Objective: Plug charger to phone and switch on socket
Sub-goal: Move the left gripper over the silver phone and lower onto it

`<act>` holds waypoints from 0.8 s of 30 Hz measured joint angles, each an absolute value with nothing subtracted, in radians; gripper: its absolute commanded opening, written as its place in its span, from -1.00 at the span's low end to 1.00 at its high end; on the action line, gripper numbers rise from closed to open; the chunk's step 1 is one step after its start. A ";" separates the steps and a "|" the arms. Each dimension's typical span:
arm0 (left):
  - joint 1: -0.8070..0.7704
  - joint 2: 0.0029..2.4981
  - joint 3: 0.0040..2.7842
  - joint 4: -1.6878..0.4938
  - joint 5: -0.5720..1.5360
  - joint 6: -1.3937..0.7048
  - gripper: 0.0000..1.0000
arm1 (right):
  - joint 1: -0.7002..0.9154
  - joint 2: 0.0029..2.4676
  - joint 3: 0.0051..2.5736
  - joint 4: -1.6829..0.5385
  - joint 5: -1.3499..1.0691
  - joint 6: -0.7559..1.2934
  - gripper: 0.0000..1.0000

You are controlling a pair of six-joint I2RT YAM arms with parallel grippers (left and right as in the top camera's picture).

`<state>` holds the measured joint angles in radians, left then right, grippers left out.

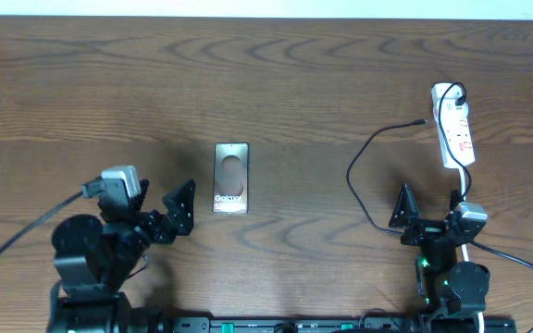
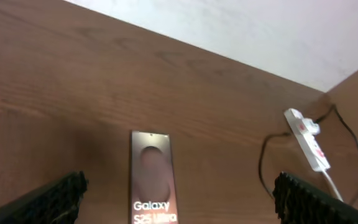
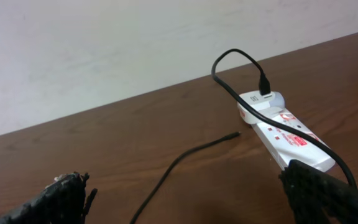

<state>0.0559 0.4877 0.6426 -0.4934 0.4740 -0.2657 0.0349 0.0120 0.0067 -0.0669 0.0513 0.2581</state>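
The dark wood table (image 1: 81, 83) carries only the task's things, with a pale wall behind it. The phone (image 1: 231, 178) lies flat, screen up, near the middle, in front of the left gripper (image 1: 179, 213). The socket (image 1: 455, 129) lies well apart from it on the right. The charger (image 3: 194, 148) is already plugged into the socket's far end, and it loops across the wood so that its free connector (image 3: 234, 135) rests just beside the strip.

Both grippers are spread wide and hold nothing — the right gripper (image 1: 429, 205) hangs short of the cable. The first move is probably to reach for the phone with the left gripper. The connector should be pinched just behind the metal tip so the tip stands clear and straight. The phone's port is not visible, so the left gripper could steady the phone before any push.
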 measured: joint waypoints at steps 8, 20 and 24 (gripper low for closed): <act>-0.059 0.639 0.801 -0.641 0.292 -0.266 0.96 | 0.035 0.012 0.007 -0.067 0.051 0.258 0.98; -0.275 1.000 0.801 -0.507 0.143 -0.266 0.96 | 0.035 0.012 0.007 -0.067 0.051 0.258 0.98; -0.276 1.131 0.801 -0.482 0.142 -0.266 0.96 | 0.035 0.012 0.007 -0.067 0.051 0.258 0.99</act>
